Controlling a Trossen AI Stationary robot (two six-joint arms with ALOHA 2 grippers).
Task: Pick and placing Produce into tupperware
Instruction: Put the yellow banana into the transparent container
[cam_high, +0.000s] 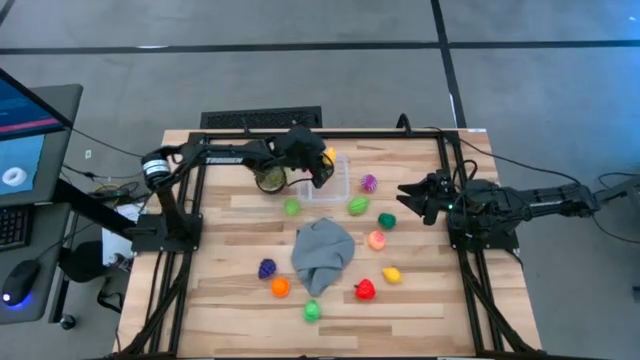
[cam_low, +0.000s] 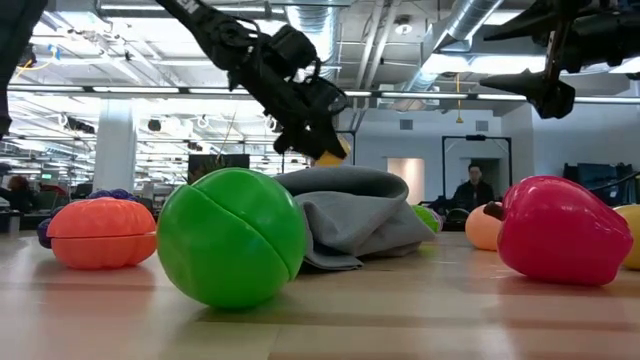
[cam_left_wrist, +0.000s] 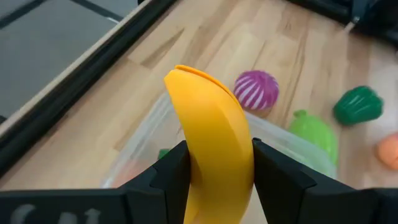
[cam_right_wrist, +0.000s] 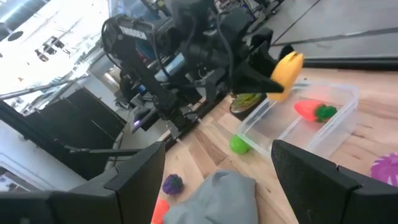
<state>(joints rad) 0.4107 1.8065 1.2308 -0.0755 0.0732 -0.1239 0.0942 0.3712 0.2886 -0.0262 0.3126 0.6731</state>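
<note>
Wooden boards make up your table (cam_high: 230, 300), with a grey floor all around it and a big bright room behind. Your left gripper (cam_left_wrist: 214, 168) is squeezing a yellow banana (cam_left_wrist: 211, 137) between its two fingers and holding it in the air over the clear box (cam_right_wrist: 336, 121), at the far side of the table. Inside the box you can already see an orange carrot (cam_right_wrist: 308, 109) with a green top, so at least one piece looks done. The banana is not in yet; I think you only need to lower it and let go. Your right gripper (cam_right_wrist: 217, 174) waits off to the right of the box, up above the table, with its fingers spread wide and nothing in them. Lots of toys are left outside the box. Just beside the box are a purple striped ball (cam_high: 369, 183) and two green pieces (cam_high: 357, 206). A bit nearer to you than the box lies a grey cloth (cam_high: 322, 252), and around it sit purple grapes (cam_high: 267, 268), an orange piece (cam_high: 280, 288), a green ball (cam_high: 312, 311), a red pepper (cam_high: 365, 290), a small yellow piece (cam_high: 391, 274), a peach-coloured piece (cam_high: 377, 240) and a dark green piece (cam_high: 387, 221). A little plant pot (cam_high: 270, 180) stands a little way to the left of the box. So you look near the start, with most of the work left.
</note>
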